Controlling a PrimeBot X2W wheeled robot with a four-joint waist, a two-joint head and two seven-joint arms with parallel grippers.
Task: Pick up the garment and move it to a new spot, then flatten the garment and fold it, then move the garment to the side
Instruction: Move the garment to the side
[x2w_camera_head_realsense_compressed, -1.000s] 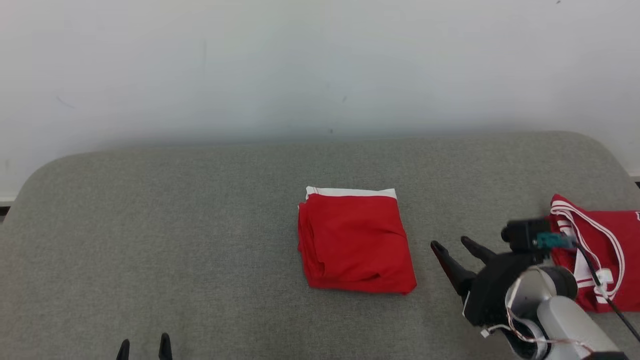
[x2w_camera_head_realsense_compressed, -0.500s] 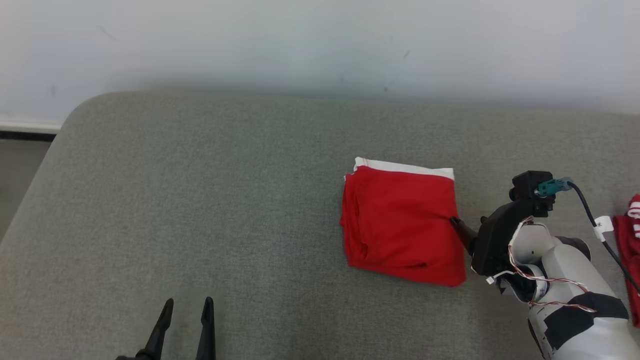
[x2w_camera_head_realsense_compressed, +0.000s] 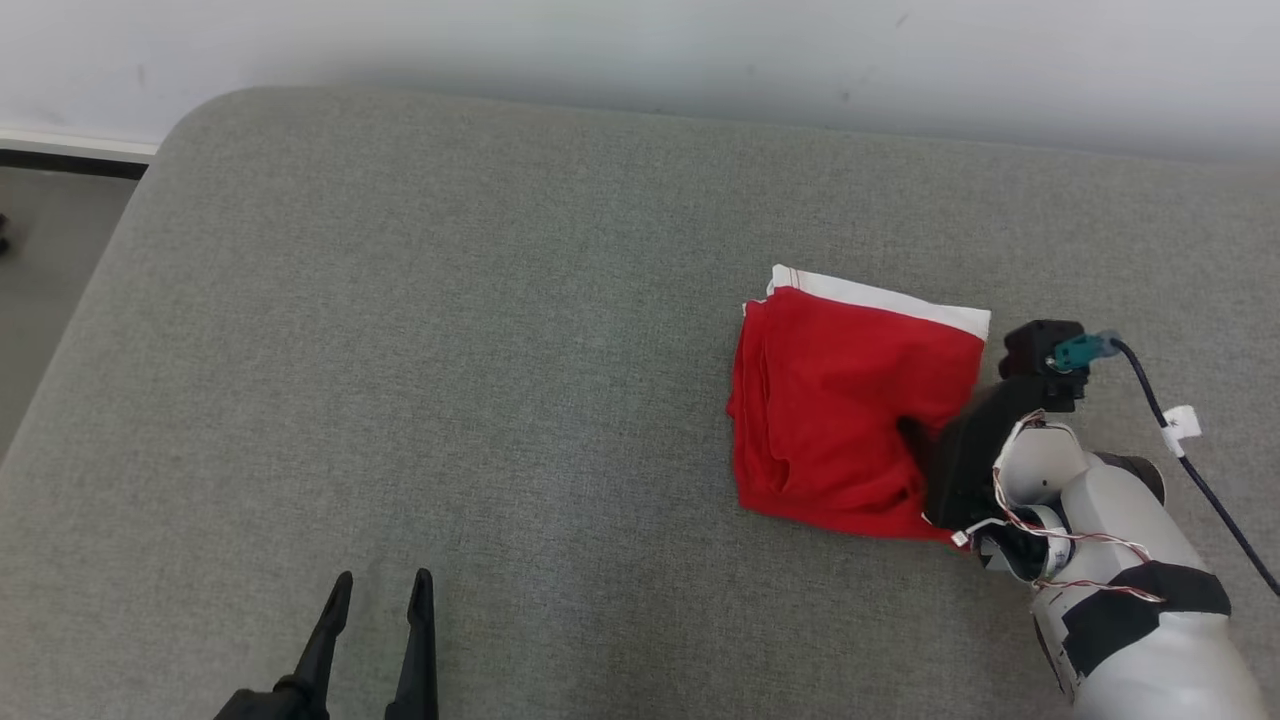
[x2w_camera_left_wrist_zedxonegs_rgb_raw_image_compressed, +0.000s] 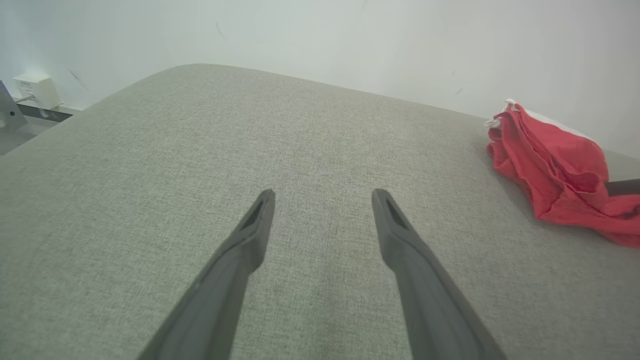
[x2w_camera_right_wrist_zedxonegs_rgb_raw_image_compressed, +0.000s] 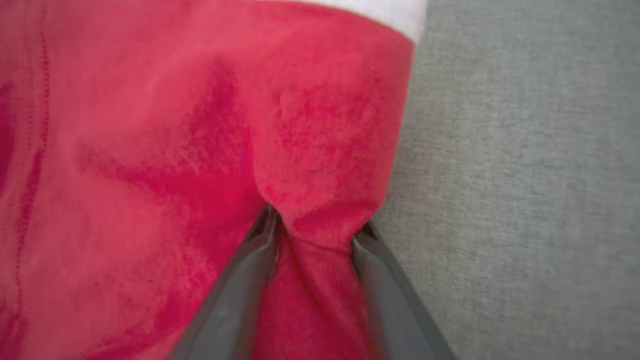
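Garment (x2w_camera_head_realsense_compressed: 850, 410) lies folded on the cushion (x2w_camera_head_realsense_compressed: 450, 350), right of centre in the head view, with its white band (x2w_camera_head_realsense_compressed: 880, 300) at the far edge. The right gripper (x2w_camera_right_wrist_zedxonegs_rgb_raw_image_compressed: 318, 222) meets it at its right-hand edge, about midway along. Its fingers (x2w_camera_right_wrist_zedxonegs_rgb_raw_image_compressed: 240, 295) straddle a bunched ridge of red cloth that touches both, but I cannot tell whether they pinch it firmly. The left gripper (x2w_camera_head_realsense_compressed: 383, 578) hovers spread wide over bare cushion, well apart. The right arm is much the nearer. Free cushion lies to the left, but a move aside would likely go to the right.
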